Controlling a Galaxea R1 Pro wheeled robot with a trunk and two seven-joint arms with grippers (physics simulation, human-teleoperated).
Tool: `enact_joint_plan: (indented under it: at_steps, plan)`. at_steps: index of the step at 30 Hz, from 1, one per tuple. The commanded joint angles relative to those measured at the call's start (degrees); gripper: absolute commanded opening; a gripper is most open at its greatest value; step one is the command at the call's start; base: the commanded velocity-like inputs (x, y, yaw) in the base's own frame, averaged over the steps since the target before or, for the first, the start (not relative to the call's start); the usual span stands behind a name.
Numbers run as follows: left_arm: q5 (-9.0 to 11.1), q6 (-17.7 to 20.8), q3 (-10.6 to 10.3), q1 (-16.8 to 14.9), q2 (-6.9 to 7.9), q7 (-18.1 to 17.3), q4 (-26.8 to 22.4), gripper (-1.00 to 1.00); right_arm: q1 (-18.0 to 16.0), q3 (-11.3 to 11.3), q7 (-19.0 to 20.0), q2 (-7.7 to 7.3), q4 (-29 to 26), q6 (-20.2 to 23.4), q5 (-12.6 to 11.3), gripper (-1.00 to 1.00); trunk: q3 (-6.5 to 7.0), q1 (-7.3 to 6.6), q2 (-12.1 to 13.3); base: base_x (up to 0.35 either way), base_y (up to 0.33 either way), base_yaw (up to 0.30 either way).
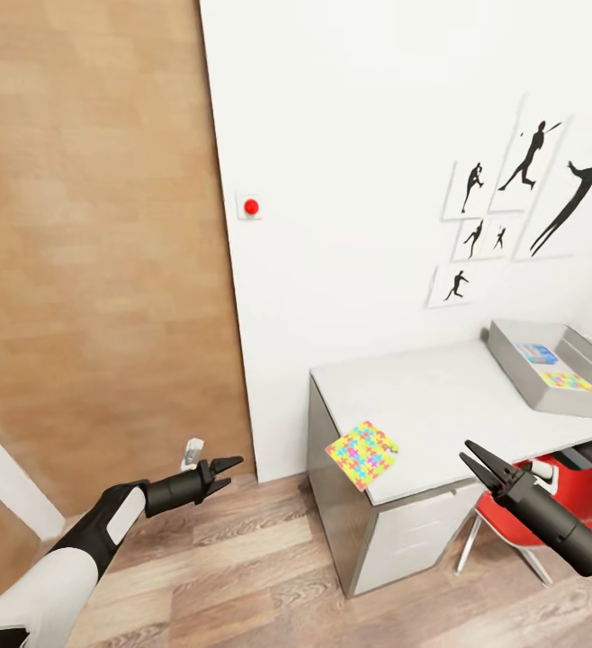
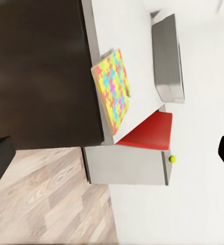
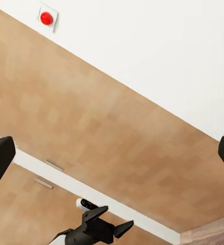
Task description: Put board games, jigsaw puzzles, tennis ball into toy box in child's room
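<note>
One jigsaw puzzle lies on the near corner of the white surface, and a bit of it hangs over the edge. I see it in the left wrist view too. Farther back on the same surface sits the grey toy box, well apart from that puzzle. Inside the box I can see a blue board game and a second bright puzzle. The tennis ball shows as a tiny yellow-green dot in the left wrist view, past the far end of the surface as that camera sees it; I cannot tell what it rests on.

A red chair is pushed in under the surface. My right end effector hangs in the air in front of the surface, its fingers spread a little and holding nothing. My left end effector floats low over the wooden floor, off to the side; its fingers are spread wide open, with nothing between them.

I think I am on the step of fetching the loose puzzle. Next I need to roll closer and bring the right arm over the corner. The mat is thin and flat, so the part that sticks out over the edge looks like the best place to pinch it. Then it goes into the box.
</note>
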Motion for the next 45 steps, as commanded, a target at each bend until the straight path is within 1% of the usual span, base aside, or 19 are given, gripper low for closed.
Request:
enact_joint_plan:
  at_steps: [1,10,25,30,36,41,43,45]
  plan:
    - [0.1,0.4,0.1,0.0,0.00,-0.1,0.0,1.00,-0.1,0.0,0.1,0.01,0.0,0.3,-0.1,1.00,-0.12,0.03,-0.1,0.000,-0.128,-0.276]
    - [0.2,0.4,0.1,0.0,0.00,-0.2,0.0,1.00,-0.1,0.0,0.1,0.07,0.1,0.3,-0.1,1.00,-0.12,0.03,-0.1,0.047,-0.203,-0.212]
    - [0.3,0.3,0.1,0.0,0.15,-0.5,-0.1,1.00,-0.1,0.1,0.1,0.22,0.1,-0.1,-0.2,1.00,-0.12,0.03,-0.1,0.008,-0.017,-0.014]
    - [0.3,0.3,0.1,0.0,0.21,-0.5,-0.1,1.00,-0.1,0.1,0.1,0.58,0.2,-0.5,-0.2,1.00,-1.02,1.13,-2.1,0.000,0.000,0.000]
    - [0.4,0.4,0.2,0.0,0.18,-0.5,0.0,1.00,-0.1,0.1,0.1,1.61,0.0,-0.4,0.0,1.00,-2.09,2.45,-4.5,0.000,0.000,0.000]
    - [0.4,0.6,0.3,0.0,0.18,-0.5,0.0,1.00,-0.1,0.1,0.1,1.72,-0.5,0.2,-0.1,1.00,-2.99,3.55,-6.5,0.000,0.000,0.000]
    - [0.4,0.6,0.3,0.0,0.22,-0.5,0.0,1.00,0.0,0.2,0.2,1.86,-1.9,1.2,-0.2,1.00,-3.35,3.99,-7.3,0.000,0.000,0.000]
    - [0.4,0.7,0.5,0.0,0.24,-0.5,0.0,1.00,0.4,0.2,0.2,2.62,-4.3,3.5,-0.4,1.00,-3.71,4.43,-8.1,0.000,0.000,0.000]
